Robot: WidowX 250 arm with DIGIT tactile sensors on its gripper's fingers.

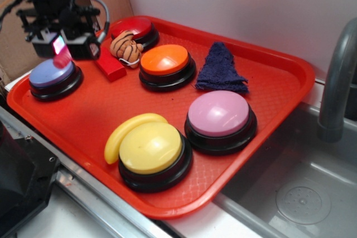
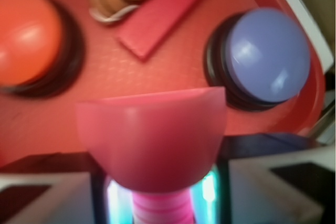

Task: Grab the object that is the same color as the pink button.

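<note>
I see the pink bolt [image 1: 61,57] at the far left, lifted off the red tray [image 1: 290,76], hanging just above the blue-lavender button [image 1: 51,74]. Its long axis runs roughly up and down, slightly tilted, shaft up into the end effector [image 1: 60,44] and rounded head pointing down toward the surface. On the wrist camera the head [image 2: 152,129] fills the foreground, the ribbed shaft disappearing between the fingers [image 2: 47,200]. Just right of the bolt lies the red block [image 1: 110,66], then a striped orange toy [image 1: 125,47] and a red button [image 1: 134,29]. Further right sit the orange button [image 1: 165,62], yellow button [image 1: 152,150], dark blue cloth [image 1: 220,68] and the pink button [image 1: 219,115], well apart. My end effector is clamped narrowly on the shaft.
</note>
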